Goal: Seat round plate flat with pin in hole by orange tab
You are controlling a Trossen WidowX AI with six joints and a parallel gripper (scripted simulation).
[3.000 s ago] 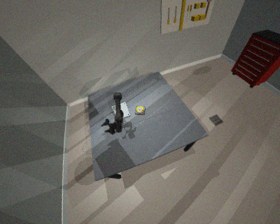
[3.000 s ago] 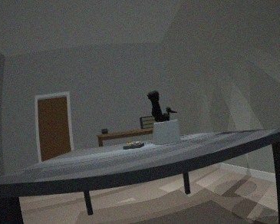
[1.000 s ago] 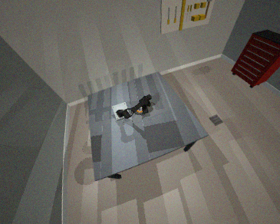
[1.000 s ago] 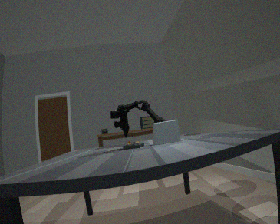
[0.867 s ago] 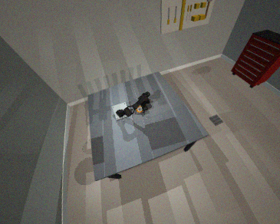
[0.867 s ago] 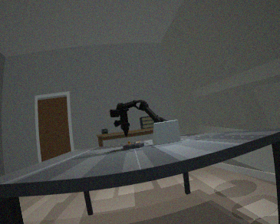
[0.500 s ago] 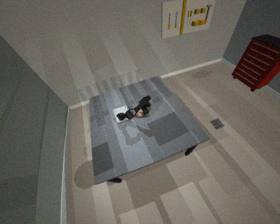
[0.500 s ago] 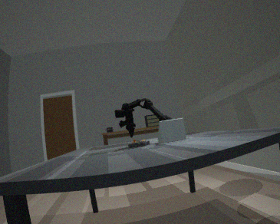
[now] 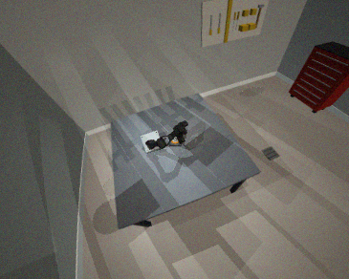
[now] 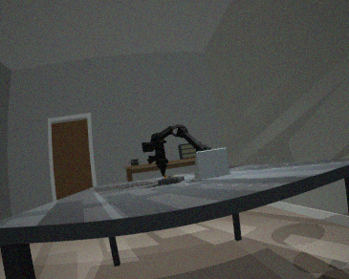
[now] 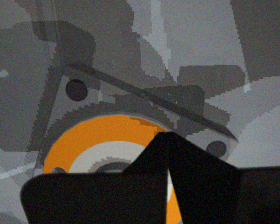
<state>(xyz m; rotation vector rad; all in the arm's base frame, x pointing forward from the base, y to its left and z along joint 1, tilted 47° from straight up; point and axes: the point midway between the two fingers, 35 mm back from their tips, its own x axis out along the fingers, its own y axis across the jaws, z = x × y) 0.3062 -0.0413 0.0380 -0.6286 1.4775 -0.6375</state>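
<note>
Wrist view is showing us hovering the black parallel-jaw gripper (image 11: pixel 168 172), fingers pressed together on nothing, right over the round orange-and-white plate (image 11: pixel 99 145) on its grey square base (image 11: pixel 67 107), so we are judging the turning and seating as undone.

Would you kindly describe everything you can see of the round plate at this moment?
The round plate shows in the wrist view as a broad orange ring around a pale inner ring and a grey centre, matte in look. It sits on the grey base, which has dark holes near its corners. The shut, empty gripper hangs just above and hides the plate's near edge; contact cannot be judged. The tab is not visible, but a small grey spot at the ring's left, partly hidden by the gripper, is the hole or pin. From the top view it is a small orange spot.
</note>
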